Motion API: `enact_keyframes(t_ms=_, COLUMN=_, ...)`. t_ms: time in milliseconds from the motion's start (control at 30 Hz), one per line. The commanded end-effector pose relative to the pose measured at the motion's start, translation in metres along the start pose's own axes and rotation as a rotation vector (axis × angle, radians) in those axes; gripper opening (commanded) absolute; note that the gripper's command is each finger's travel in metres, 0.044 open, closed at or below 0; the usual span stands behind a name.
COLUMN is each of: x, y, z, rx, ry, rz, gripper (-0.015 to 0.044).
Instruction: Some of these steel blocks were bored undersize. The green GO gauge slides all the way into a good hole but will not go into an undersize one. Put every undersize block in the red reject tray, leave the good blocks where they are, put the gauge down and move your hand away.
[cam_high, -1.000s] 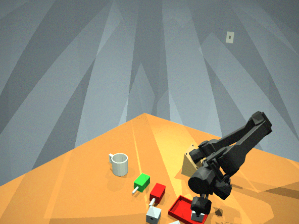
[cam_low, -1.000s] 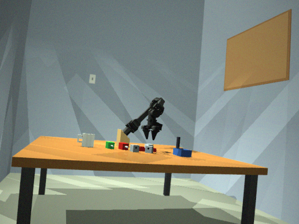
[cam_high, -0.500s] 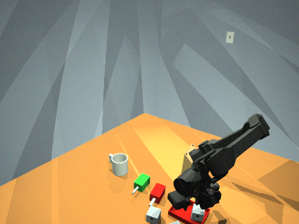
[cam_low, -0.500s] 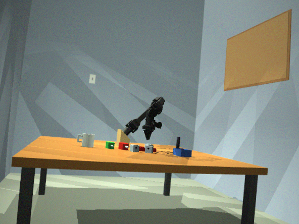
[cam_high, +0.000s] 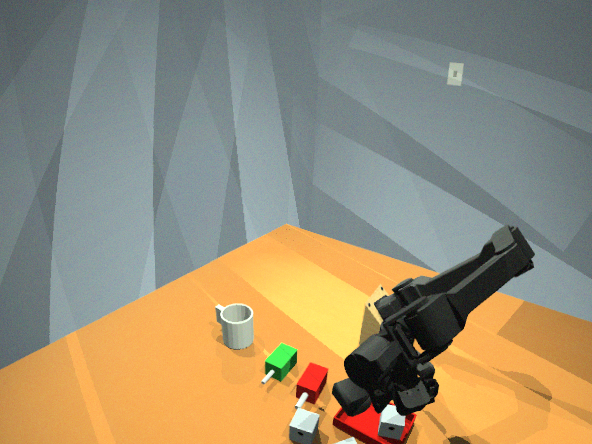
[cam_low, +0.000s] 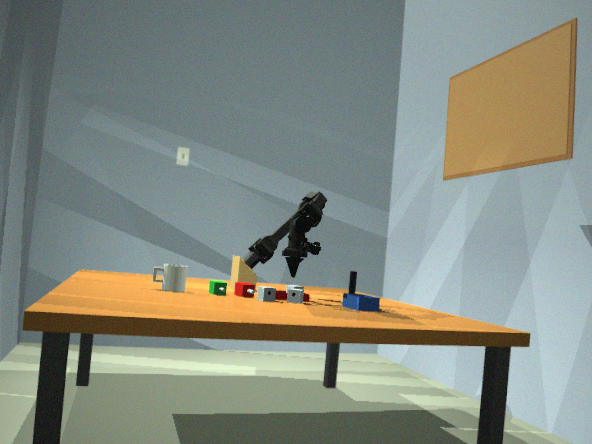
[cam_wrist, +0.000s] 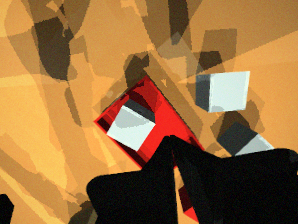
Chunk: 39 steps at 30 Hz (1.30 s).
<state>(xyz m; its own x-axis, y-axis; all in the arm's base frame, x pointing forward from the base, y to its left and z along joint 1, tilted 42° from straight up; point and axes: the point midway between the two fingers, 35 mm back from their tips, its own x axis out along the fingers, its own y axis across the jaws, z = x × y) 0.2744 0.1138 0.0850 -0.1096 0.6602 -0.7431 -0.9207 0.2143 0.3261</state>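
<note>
gripper (cam_high: 381, 404) (cam_low: 293, 274) (cam_wrist: 169, 139) narrow, holding nothing; best rise clear of the block (cam_high: 392, 424) (cam_low: 295, 287) (cam_wrist: 131, 128) in the red tray (cam_high: 357, 419) (cam_low: 281, 295) (cam_wrist: 167, 117) before any swing left.

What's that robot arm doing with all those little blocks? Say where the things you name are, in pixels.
It's sorting steel blocks, looking for ones whose holes are too small. One block (cam_high: 391, 423) (cam_wrist: 131, 128) sits in the red reject tray (cam_high: 350, 425) (cam_wrist: 167, 122). Two others are on the table (cam_high: 150, 380) (cam_low: 150, 315). The end effector (cam_low: 293, 275) (cam_wrist: 169, 139) is shut with nothing in it, up above the table. The green gauge (cam_high: 281, 361) (cam_low: 217, 287) is lying on the table too.
</note>
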Motion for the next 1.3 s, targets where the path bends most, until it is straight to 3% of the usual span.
enact_keyframes(t_ms=0, x=0.000, y=0.000, z=0.000, rx=0.019, ry=0.000, rz=0.001, gripper=0.0000)
enact_keyframes(t_ms=33, x=0.000, y=0.000, z=0.000, rx=0.020, ry=0.000, rz=0.001, gripper=0.0000)
enact_keyframes(t_ms=500, x=0.000, y=0.000, z=0.000, rx=0.007, ry=0.000, rz=0.001, gripper=0.0368)
enact_keyframes(t_ms=567, x=-0.001, y=-0.006, z=0.003, rx=0.014, ry=0.000, rz=0.000, gripper=0.0325)
enact_keyframes(t_ms=667, x=-0.003, y=-0.024, z=0.010, rx=0.035, ry=0.000, rz=-0.001, gripper=0.0325)
enact_keyframes(t_ms=1067, x=-0.002, y=-0.014, z=0.006, rx=0.020, ry=0.000, rz=0.001, gripper=0.0010)
enact_keyframes(t_ms=1267, x=-0.002, y=-0.014, z=0.006, rx=0.020, ry=0.000, rz=0.001, gripper=0.0000)
